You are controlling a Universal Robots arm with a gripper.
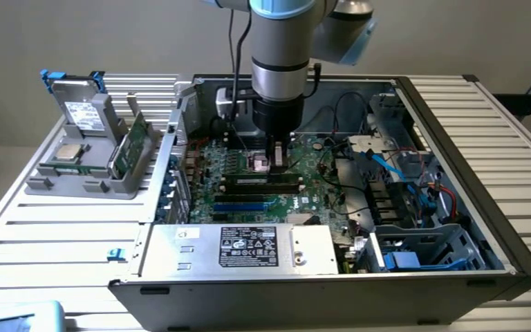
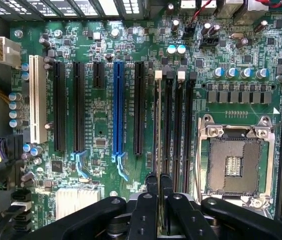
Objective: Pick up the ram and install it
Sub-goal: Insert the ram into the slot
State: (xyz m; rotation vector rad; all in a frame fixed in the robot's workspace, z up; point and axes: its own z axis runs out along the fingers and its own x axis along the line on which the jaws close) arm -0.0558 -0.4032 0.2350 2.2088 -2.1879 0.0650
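Slatted white table [image 1: 63, 235] bearing open computer case [image 1: 293, 297]; gripper [image 2: 159, 176] clamps the ram [image 2: 159, 125] edge-on between its fingers [image 2: 152, 186], just beside the CPU socket [image 2: 237, 165].

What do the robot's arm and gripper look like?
The arm is a silver-grey cylinder with a light blue ring and a black wrist section; a black cable runs alongside it. The gripper is black, with jointed linkage bars and two narrow fingers.
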